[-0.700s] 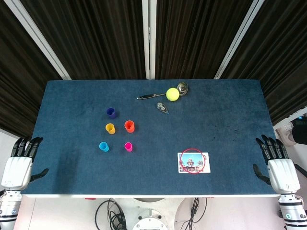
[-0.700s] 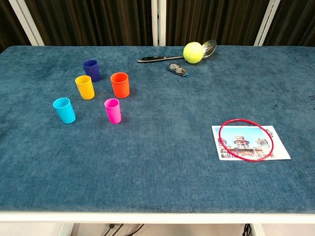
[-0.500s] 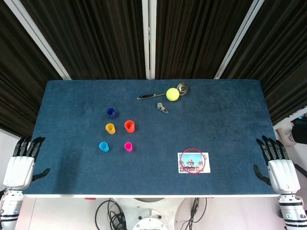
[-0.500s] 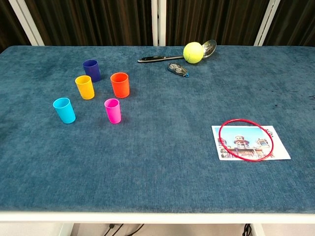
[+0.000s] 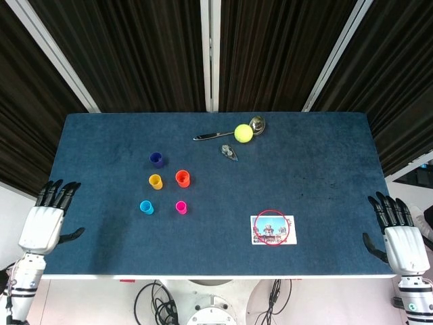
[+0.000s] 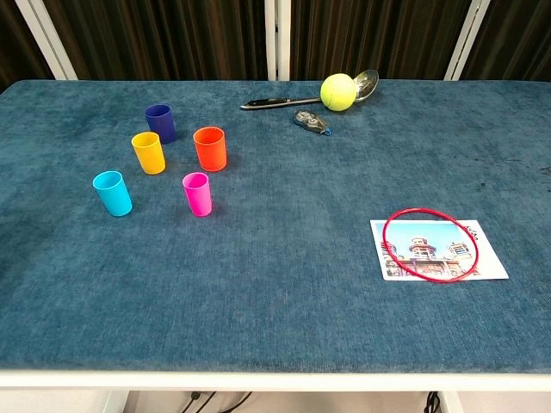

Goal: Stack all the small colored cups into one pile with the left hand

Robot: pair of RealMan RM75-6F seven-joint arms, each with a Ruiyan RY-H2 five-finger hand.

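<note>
Since a moment ago, the left hand (image 5: 42,227) has lifted and edged in toward the worktop's (image 5: 325,176) left edge, while the right hand (image 5: 403,240) has barely moved at the right edge. Both hands are empty with fingers spread, and neither shows in the chest view. None of the cups is stacked yet: the dark blue cup (image 6: 160,123), yellow cup (image 6: 148,152), orange cup (image 6: 209,148), cyan cup (image 6: 113,193) and pink cup (image 6: 197,194) stand upright and apart in a loose cluster on the worktop's left half, nearer the middle than any edge. To do this well, I'd bring the left hand over the cyan cup, the nearest to it, pinch it by the rim without tipping its neighbours, then lower it squarely into another cup.
</note>
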